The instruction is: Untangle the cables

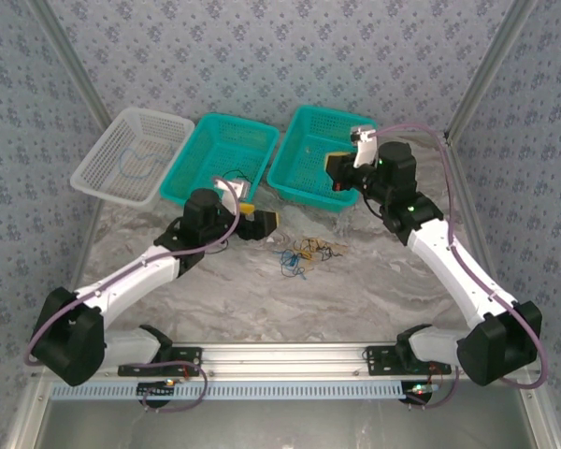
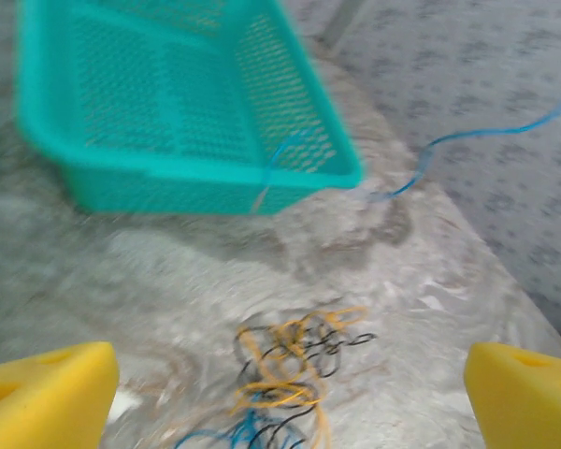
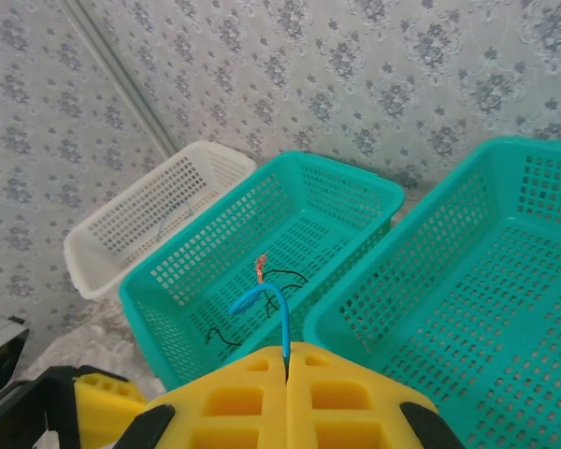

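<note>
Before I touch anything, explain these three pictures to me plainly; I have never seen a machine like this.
These are two robot arms bolted to a table edge. One picture looks down from above; the other two come from cameras on each wrist. On the marbled table lies a tangle of cables, blue, black and yellow, with a white basket, a middle teal basket and a right teal basket behind. The left gripper is open, aimed at the tangle, holding nothing. The right gripper, above the baskets, is shut on one blue cable.
</note>
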Tool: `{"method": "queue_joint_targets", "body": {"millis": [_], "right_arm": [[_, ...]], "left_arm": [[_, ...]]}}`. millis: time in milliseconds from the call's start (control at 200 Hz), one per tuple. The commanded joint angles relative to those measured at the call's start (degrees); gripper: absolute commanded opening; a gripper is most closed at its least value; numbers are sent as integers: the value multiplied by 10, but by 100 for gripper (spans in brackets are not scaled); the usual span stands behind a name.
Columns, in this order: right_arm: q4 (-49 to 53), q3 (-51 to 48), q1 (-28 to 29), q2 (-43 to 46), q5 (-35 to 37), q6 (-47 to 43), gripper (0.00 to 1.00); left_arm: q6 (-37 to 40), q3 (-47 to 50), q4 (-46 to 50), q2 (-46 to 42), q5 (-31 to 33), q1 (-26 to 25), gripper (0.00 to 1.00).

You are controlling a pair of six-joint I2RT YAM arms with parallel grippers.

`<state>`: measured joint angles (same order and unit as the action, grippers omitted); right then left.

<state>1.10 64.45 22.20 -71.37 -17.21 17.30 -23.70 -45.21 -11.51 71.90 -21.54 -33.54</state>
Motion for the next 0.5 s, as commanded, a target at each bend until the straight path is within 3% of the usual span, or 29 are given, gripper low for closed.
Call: {"method": "queue_joint_targets", "body": {"millis": [0,115,370,495], "right_arm": [[-22,23,13,-6,-35,34,0],[-23,27,25,-11,-41,52,0],[-29,30,41,-23,-59,87,0],[-34,26,44,-21,-59,97,0]], "left_arm": [[68,-59,-51,19,-120,-10,90],[114,-88,-81,49,-115,-30,84],[223,-169,-42,127,-117,-66,73],[225,-202,-31,164,-40,-74,62]]}}
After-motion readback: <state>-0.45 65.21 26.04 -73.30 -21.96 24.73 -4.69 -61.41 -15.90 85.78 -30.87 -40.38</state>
